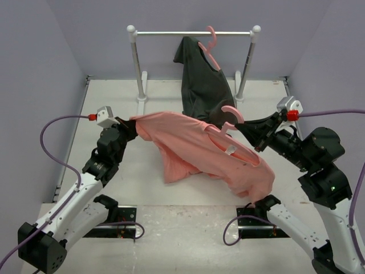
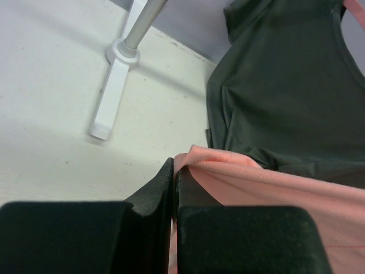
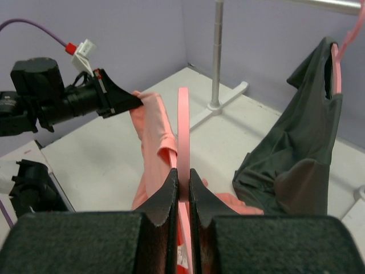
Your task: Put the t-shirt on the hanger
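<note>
Top, left-wrist and right-wrist views of 2 arms holding a garment above the white table. The left gripper is seen with both fingers pressed together on 1 edge of the pink t-shirt, a fold of cloth being pinched between the pads. The right gripper is clamped on the thin pink hanger, whose flat bar is squeezed between the 2 fingers and runs up and away from them in the right-wrist view. The t-shirt is stretched between the 2 grippers, lifted at the left end and draped over the hanger at the right, with its middle sagging toward the table; the hanger's hook is shown curling just beside the right fingertips. Behind, a dark grey shirt is hung by a second pink hanger from the rail of a white rack.
</note>
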`<control>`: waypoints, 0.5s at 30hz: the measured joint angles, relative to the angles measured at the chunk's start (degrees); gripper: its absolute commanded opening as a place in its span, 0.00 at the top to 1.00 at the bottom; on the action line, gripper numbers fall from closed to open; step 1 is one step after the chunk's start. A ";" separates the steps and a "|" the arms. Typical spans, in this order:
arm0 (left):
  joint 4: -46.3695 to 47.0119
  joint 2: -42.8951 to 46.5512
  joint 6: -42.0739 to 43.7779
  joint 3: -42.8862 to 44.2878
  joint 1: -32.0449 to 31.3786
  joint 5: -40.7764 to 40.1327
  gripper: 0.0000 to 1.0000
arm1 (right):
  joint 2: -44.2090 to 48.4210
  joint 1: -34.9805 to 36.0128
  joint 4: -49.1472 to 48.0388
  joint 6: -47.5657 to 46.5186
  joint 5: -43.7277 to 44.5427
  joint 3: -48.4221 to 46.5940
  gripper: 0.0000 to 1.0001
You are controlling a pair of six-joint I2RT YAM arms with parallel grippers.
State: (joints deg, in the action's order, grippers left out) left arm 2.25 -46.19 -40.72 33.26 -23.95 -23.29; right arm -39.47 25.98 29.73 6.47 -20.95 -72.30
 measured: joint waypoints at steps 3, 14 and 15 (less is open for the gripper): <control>-0.67 -0.16 -2.24 -0.16 1.75 0.07 1.00 | 2.18 0.00 -0.12 -0.12 0.81 3.62 1.00; -1.53 0.20 -4.65 -0.25 9.19 4.38 1.00 | 2.80 0.00 -2.02 0.02 -2.18 6.77 1.00; -1.66 0.25 -4.65 -0.24 9.65 4.88 1.00 | 2.84 0.00 -2.29 0.03 -2.70 6.79 1.00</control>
State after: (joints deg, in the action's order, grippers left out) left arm 0.59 -45.94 -45.38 33.01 -14.30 -18.41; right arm -36.63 25.98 27.44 6.50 -23.66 -65.52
